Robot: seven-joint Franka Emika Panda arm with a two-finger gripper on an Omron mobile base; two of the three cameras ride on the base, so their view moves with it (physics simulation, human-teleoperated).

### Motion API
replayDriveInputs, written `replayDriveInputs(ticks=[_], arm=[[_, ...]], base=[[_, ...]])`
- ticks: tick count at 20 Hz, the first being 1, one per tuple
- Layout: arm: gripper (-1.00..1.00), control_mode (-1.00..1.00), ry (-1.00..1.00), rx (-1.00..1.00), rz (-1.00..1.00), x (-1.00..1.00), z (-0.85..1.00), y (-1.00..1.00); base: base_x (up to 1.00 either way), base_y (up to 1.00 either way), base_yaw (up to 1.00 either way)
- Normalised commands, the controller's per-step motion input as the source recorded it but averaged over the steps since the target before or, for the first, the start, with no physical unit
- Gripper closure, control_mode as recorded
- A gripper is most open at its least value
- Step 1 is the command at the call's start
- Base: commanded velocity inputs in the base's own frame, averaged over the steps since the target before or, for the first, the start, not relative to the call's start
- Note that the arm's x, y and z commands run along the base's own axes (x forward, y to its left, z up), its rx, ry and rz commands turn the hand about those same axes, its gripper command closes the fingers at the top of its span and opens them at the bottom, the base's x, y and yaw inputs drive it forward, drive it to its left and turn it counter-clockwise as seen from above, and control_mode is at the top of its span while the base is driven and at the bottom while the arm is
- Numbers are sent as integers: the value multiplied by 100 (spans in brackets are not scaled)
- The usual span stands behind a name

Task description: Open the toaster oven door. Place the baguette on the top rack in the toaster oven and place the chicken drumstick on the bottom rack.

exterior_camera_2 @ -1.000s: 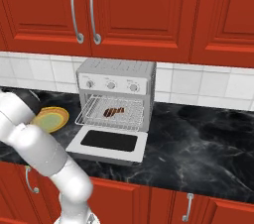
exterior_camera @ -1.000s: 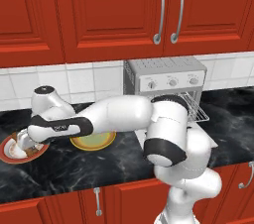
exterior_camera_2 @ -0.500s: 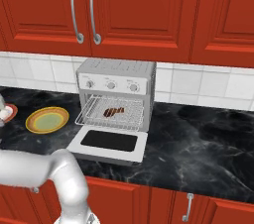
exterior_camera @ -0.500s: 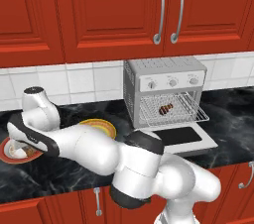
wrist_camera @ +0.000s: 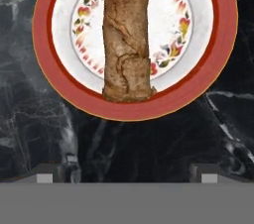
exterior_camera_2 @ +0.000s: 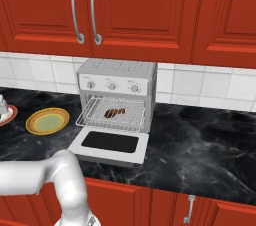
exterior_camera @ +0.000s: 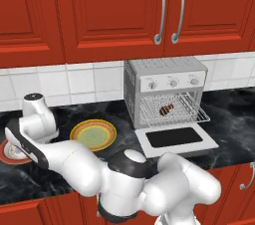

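Lying along a red-rimmed plate (wrist_camera: 47, 77) at the hand view's top, the baguette (wrist_camera: 127, 34) is untouched. Below it, the tool (wrist_camera: 127, 171) stands wide open, empty, over bare counter (wrist_camera: 124, 143). The chicken drumstick (exterior_camera: 167, 109) sits inside the toaster oven (exterior_camera: 167, 77), centre-right, door (exterior_camera: 175, 138) down.

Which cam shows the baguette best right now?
Hand view: the baguette lies in plain sight along a red-rimmed plate, crust detail clear, near end just above the gripper. In the left base view the arm covers most of that plate; in the right base view its edge shows, the bread indistinct.
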Motion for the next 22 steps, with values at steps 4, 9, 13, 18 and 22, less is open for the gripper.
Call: replayDriveInputs(ticks=[4,9,13,18,22], arm=[[-100,-100,-3,1,0,18,-19,25],[-100,-100,-2,0,0,37,-16,29],[-100,-100,-1,0,0,28,-16,26],[-100,-100,0,0,0,21,-22,21],[-100,-100,0,0,0,16,-22,1]], base=[[0,0,0],[0,0,0],[0,0,0],[0,0,0],[0,0,0]])
